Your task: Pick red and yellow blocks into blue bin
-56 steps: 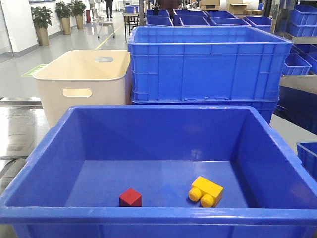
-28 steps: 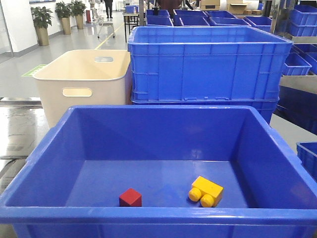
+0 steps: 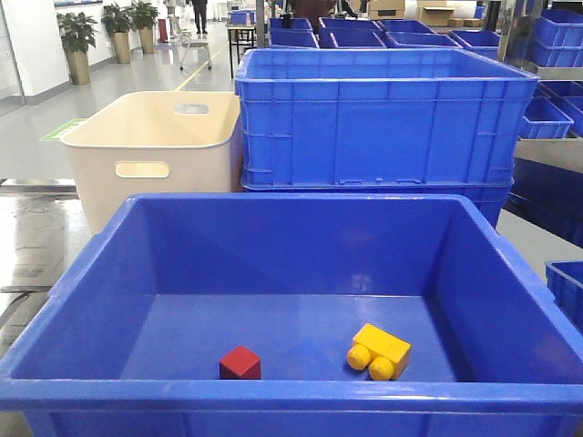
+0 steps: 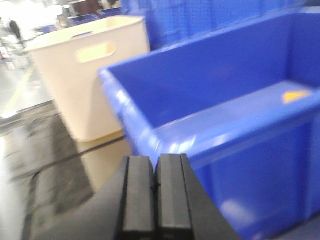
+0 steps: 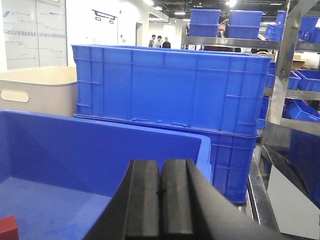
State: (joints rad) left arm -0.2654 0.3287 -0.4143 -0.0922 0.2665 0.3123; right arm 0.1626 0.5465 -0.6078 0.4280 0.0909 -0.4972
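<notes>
Front view shows red cube (image 3: pixel 240 362) and yellow brick (image 3: pixel 380 351) already in the bin (image 3: pixel 291 393), so both grippers' fingers (image 4: pixel 156 195) (image 5: pixel 159 200) sit pressed together, empty.

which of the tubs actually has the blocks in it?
The nearest blue bin, smooth-walled: red cube and yellow brick lie on its floor. Not the ribbed crate or cream tub.

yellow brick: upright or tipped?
Tipped. The yellow brick lies on the blue bin floor with its two round studs facing sideways toward the camera, not up.
</notes>
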